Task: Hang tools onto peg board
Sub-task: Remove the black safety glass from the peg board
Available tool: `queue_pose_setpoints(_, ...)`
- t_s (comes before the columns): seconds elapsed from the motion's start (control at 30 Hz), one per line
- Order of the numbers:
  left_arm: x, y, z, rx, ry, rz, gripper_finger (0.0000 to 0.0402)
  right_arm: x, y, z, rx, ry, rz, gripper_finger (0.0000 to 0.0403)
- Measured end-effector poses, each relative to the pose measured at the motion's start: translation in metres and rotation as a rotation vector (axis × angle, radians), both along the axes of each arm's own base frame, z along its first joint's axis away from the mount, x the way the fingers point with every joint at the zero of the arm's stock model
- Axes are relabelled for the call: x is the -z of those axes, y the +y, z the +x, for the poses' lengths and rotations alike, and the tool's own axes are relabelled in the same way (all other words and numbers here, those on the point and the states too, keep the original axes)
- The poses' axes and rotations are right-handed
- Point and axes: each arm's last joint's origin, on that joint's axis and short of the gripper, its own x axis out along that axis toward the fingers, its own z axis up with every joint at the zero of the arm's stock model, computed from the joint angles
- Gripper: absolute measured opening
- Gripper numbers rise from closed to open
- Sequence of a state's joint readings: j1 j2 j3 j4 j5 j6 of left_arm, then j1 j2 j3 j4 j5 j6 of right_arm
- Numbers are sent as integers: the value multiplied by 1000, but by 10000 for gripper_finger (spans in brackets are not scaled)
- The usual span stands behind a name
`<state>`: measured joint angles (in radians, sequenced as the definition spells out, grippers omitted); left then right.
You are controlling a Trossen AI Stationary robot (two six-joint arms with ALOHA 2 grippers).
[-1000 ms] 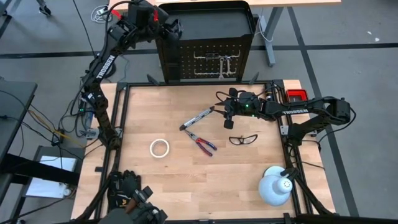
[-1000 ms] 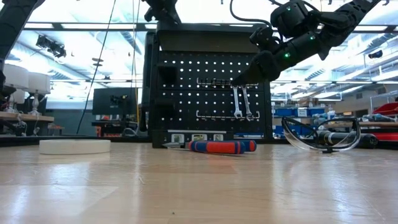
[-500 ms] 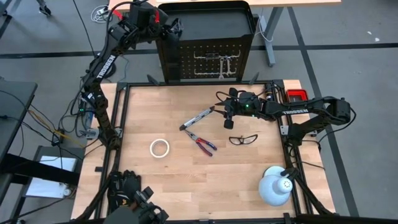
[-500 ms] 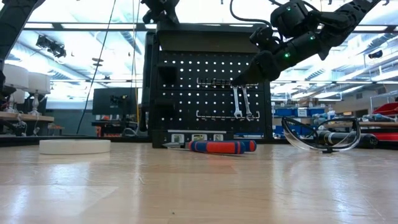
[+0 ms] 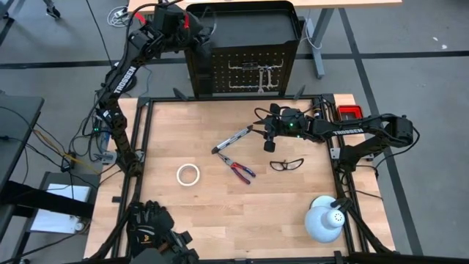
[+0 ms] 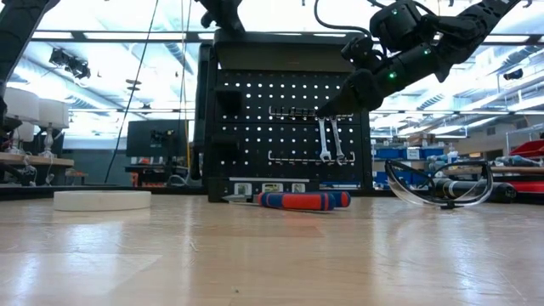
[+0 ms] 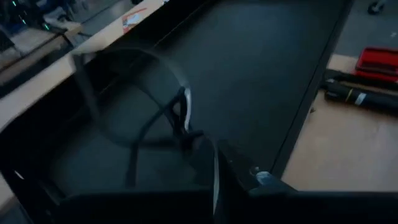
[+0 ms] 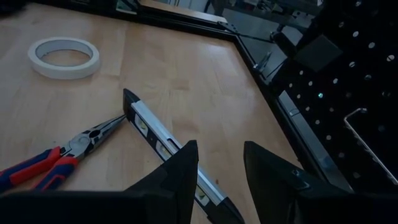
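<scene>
The black peg board [image 5: 220,73] stands at the table's far edge, with two silver wrenches [image 6: 331,140] hanging from its hooks. My left gripper [image 5: 204,33] is up at the left end of its top shelf [image 7: 267,56], shut on a pair of glasses [image 7: 155,106]. My right gripper [image 5: 268,141] hovers open above the table, its fingers either side of the silver level bar [image 8: 155,134] below, apart from it. The level's left end lies against the nose of the red-handled pliers [image 5: 238,169]. The tape roll [image 5: 187,174] and another pair of glasses [image 5: 286,163] lie flat. My left gripper has the glasses by the end of the frame [image 7: 189,134] nearest to it, where a temple joins, between its two shut fingers. The fingers slant down into the shelf from its left end. The rest of the glasses stands out over the shelf floor; the picture is blurred.
A white dome lamp [image 5: 325,220] stands at the near right corner and black gloves [image 5: 150,231] lie at the near left edge. A small red box [image 5: 349,111] sits beside the right arm's base. Bare wood lies in the table's near middle.
My left gripper has shut at the shelf's left end and rolled a little about its own axis, staying in the same place. My right gripper has kept still.
</scene>
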<state>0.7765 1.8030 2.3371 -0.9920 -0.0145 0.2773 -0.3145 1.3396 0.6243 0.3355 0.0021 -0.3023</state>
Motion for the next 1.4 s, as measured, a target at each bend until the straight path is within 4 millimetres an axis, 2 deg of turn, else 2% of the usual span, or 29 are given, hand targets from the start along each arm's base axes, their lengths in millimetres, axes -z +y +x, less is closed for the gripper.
queue_pose_setpoints(0.17, 0, -2, 5, 18, 23, 36, 2, 0, 0, 0, -2, 1, -3, 140)
queue_pose_setpoints(0.47, -8, -5, 14, 31, -50, 109, 1, 0, 0, 0, -2, 1, -3, 140)
queue_pose_setpoints(0.6, -13, -13, 20, 83, -48, 167, 0, 0, 0, 0, -2, 1, -4, 140)
queue_pose_setpoints(0.7, -19, -34, 27, 196, 16, 272, 0, -1, -1, -1, 26, 9, -28, 140)
queue_pose_setpoints(0.9, -26, -92, 52, 375, 130, 458, 0, -13, -3, -16, 90, 27, -36, 140)
queue_pose_setpoints(1.07, -24, -135, 62, 459, 190, 462, 0, -17, -7, -33, 131, 96, -5, 140)
queue_pose_setpoints(1.2, -6, -163, 70, 499, 301, 387, 0, -16, -12, -43, 146, 144, 24, 140)
queue_pose_setpoints(1.4, 47, -193, 85, 522, 506, 199, 0, -13, -19, -53, 188, 201, 63, 140)
